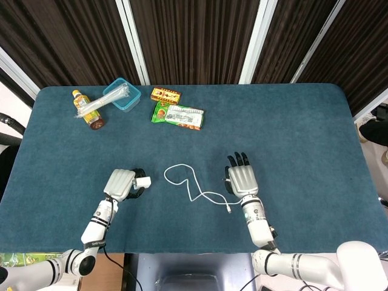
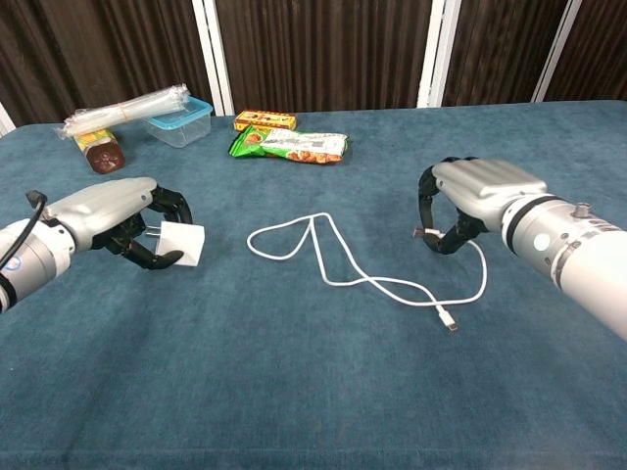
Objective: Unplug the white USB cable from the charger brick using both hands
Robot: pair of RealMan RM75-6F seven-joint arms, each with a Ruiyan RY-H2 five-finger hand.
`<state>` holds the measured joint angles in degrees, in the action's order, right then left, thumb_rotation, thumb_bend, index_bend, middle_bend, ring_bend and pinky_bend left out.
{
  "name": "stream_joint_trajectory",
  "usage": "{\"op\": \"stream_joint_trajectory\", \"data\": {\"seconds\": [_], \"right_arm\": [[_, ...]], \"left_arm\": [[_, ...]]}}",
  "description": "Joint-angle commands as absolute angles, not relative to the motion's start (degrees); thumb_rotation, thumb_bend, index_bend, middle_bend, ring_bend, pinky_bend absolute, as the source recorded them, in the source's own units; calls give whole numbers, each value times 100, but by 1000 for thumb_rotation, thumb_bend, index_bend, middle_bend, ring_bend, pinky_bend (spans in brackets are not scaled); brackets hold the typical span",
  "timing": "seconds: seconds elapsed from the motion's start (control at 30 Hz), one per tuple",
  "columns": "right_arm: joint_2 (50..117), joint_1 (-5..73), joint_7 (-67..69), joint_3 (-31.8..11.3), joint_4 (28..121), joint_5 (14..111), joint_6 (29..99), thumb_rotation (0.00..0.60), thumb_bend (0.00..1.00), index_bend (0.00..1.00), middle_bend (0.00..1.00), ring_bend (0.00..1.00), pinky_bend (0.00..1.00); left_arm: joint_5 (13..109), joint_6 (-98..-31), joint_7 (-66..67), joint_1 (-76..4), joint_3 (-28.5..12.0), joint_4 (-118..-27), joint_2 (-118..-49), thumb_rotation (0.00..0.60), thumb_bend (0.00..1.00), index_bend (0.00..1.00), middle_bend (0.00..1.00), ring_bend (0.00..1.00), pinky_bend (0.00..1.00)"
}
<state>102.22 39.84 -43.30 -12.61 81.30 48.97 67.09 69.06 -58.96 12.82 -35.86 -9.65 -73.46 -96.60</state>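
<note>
The left hand (image 2: 118, 223) grips the charger brick (image 2: 182, 244) low over the blue desk (image 1: 291, 121), while the right hand (image 2: 470, 201) pinches the plug end of the white USB cable (image 2: 333, 264), whose slack loops lie between them. The unplugging looks done; what remains is likely setting both pieces down gently.

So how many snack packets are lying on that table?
2, both at the far edge: a small orange box and, just in front of it, a green packet. Nothing seems hidden.
</note>
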Motion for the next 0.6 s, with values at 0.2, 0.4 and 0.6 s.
{"op": "stream_joint_trajectory", "data": {"seconds": [0.2, 0.4, 0.6], "right_arm": [[9974, 4004, -4283, -1291, 8328, 4633, 6392, 600, 533, 72, 113, 0, 0], [9522, 3853, -3793, -1284, 8747, 4841, 6301, 600, 424, 0, 42, 0, 0], [8181, 3142, -3176, -589, 10149, 6281, 6905, 600, 354, 0, 0, 0, 0]], "left_arm": [[8145, -5529, -601, -3523, -225, -6655, -8970, 600, 469, 191, 220, 1000, 1000], [8981, -6722, -1150, -3245, -54, -7209, -8604, 600, 422, 78, 130, 1000, 1000], [9360, -8033, -1379, -2670, 8, -7649, -8016, 600, 420, 90, 120, 621, 846]]}}
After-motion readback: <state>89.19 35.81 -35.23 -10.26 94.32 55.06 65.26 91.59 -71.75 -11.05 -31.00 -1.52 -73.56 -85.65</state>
